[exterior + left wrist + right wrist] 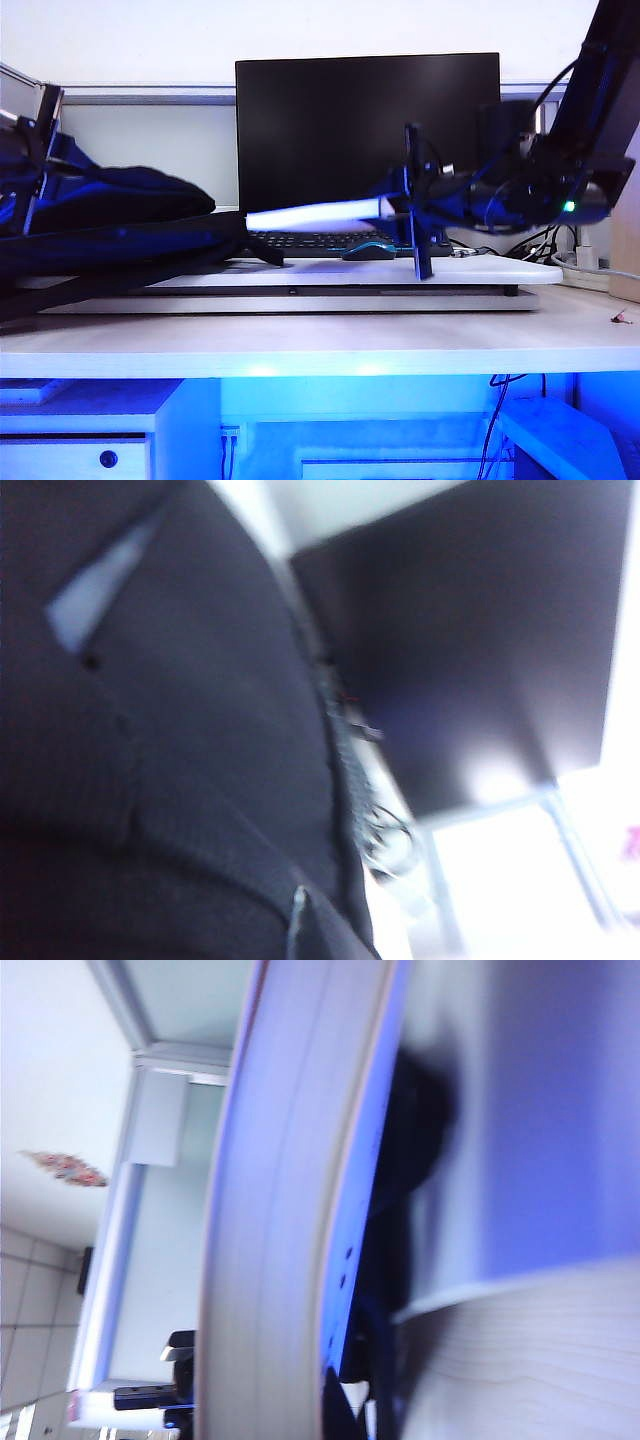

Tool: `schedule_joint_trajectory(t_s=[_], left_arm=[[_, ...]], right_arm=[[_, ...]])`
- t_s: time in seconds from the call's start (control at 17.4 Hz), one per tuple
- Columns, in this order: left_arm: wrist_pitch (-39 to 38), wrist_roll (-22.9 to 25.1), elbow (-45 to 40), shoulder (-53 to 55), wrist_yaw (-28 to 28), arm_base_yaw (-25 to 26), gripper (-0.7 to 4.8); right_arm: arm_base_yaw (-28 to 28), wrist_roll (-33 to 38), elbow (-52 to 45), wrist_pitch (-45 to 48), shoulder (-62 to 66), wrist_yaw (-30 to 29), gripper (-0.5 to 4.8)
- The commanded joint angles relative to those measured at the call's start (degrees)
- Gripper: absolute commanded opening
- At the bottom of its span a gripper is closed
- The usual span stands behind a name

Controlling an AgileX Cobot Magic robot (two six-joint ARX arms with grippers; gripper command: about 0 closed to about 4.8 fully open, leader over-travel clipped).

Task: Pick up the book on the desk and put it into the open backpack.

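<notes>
The book (315,214) hangs level above the desk (320,340), pale with white page edges. My right gripper (412,214) is shut on its right end. The book's left end reaches the mouth of the dark backpack (110,225), which lies at the left. In the right wrist view the book's page edges (275,1210) run lengthwise between the dark fingers (395,1260). My left arm (38,140) stands at the far left behind the backpack. In the left wrist view, blurred dark backpack fabric (170,760) hides its jaws. Whether they pinch the fabric I cannot tell.
A black monitor (367,130) stands behind the book, with a keyboard (310,240) and a dark mouse (368,251) on a raised white board (330,275) beneath it. Cables and a power strip (590,265) lie at the right. Backpack straps (90,290) trail over the board's left edge.
</notes>
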Motion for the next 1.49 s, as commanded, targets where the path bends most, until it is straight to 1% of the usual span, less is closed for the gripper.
schedule_joint_trajectory(t_s=[0.06,0.11,0.17,0.23,0.29,0.34,0.46,0.52,0.63,0.69,0.86,0.98,1.09,1.15,1.38,1.49], left_arm=[[5.9,0.0,0.5,-0.7,10.6,-0.8,-0.06],[6.9,0.0,0.5,-0.6,12.2,-0.8,-0.06],[7.9,-0.5,0.5,-0.7,12.8,-0.8,-0.06],[11.3,-3.4,0.5,-0.7,13.1,-0.8,-0.06],[13.8,-5.4,0.5,-0.7,13.1,-0.8,-0.06],[19.2,-8.8,0.5,-0.7,13.2,-0.8,-0.06],[30.9,-14.8,0.6,-0.7,12.3,-0.7,-0.06],[33.9,-16.8,0.9,-0.7,11.1,-0.7,-0.06],[33.8,-20.1,1.7,-0.7,11.1,-0.7,-0.06],[33.8,-20.9,1.9,-0.7,11.7,-1.4,-0.06],[33.7,-21.3,1.9,-0.7,14.6,-2.0,-0.06],[32.4,-21.3,1.9,-0.7,16.1,-2.2,-0.06],[31.8,-21.3,1.9,-0.6,16.4,-2.3,-0.06],[31.7,-21.4,1.9,-0.6,16.4,-2.6,-0.06],[31.6,-21.4,1.9,-0.7,17.6,-2.7,-0.06],[31.6,-21.4,1.9,-0.6,17.7,-2.8,-0.06]], right_arm=[[2.0,-0.4,3.8,4.6,-1.8,-1.0,-0.09],[3.2,-0.5,6.4,3.0,-1.8,-1.0,-0.09],[4.8,-1.7,9.6,-1.2,-1.8,-1.0,-0.09],[6.6,-6.6,14.4,-10.2,-1.8,-1.0,-0.09],[7.6,-9.5,17.0,-16.1,-1.8,-0.1,-0.09],[8.5,-11.2,20.0,-21.0,-1.5,1.6,-0.09],[8.7,-11.4,21.2,-21.5,-1.2,3.5,-0.09],[8.7,-11.4,21.2,-22.4,-1.2,3.5,-0.09],[8.7,-11.4,21.2,-23.1,-0.8,3.9,-0.09],[9.4,-11.2,21.2,-23.5,-0.3,4.5,-0.09],[11.5,-10.6,22.1,-23.4,1.4,5.3,-0.09],[13.4,-9.9,24.8,-23.5,3.1,6.1,-0.09],[14.8,-8.9,29.3,-23.6,5.8,6.1,-0.09],[15.9,-7.7,33.4,-24.6,8.2,6.1,-0.09],[18.5,-7.6,44.8,-31.3,15.3,5.7,-0.09],[19.0,-6.4,46.4,-31.6,17.4,6.9,-0.09]])
